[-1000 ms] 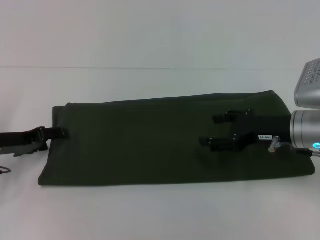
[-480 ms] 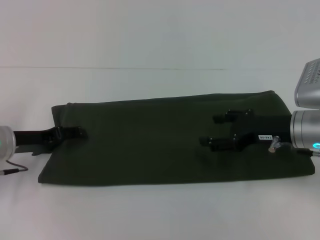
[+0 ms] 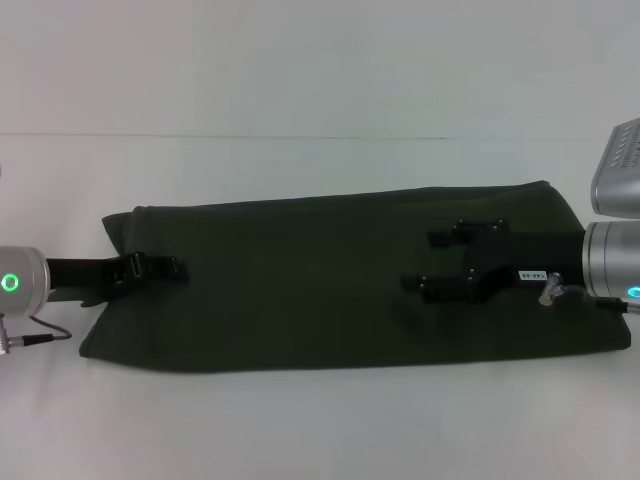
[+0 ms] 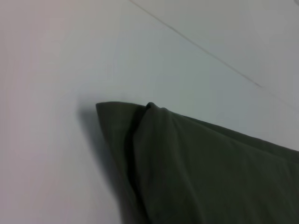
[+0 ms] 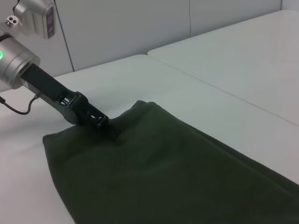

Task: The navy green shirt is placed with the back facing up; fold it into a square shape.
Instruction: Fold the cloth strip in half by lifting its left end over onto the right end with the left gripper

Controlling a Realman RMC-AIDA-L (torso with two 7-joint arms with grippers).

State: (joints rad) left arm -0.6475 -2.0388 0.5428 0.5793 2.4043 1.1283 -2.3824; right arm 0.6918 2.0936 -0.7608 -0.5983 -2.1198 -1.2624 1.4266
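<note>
The navy green shirt (image 3: pixel 320 285) lies as a long dark olive band across the white table, plain side up. My right gripper (image 3: pixel 428 264) rests over its right part, open, with the two black fingers (image 3: pixel 445 238) spread apart above the cloth. At the shirt's left end, my left gripper (image 3: pixel 160 268) reaches in over the edge. It also shows in the right wrist view, where the left gripper (image 5: pixel 96 119) touches the cloth beside a small pucker. The left wrist view shows only the shirt's folded corner (image 4: pixel 140 121).
The white table (image 3: pixel 320 420) runs all round the shirt, with a seam line (image 3: pixel 230 137) across the back. A thin cable (image 3: pixel 35 335) hangs from the left wrist near the shirt's left corner.
My left gripper has slid to the right, from the shirt's left edge to well over the cloth. The shirt's left end shifted slightly. The right gripper has stayed in place.
</note>
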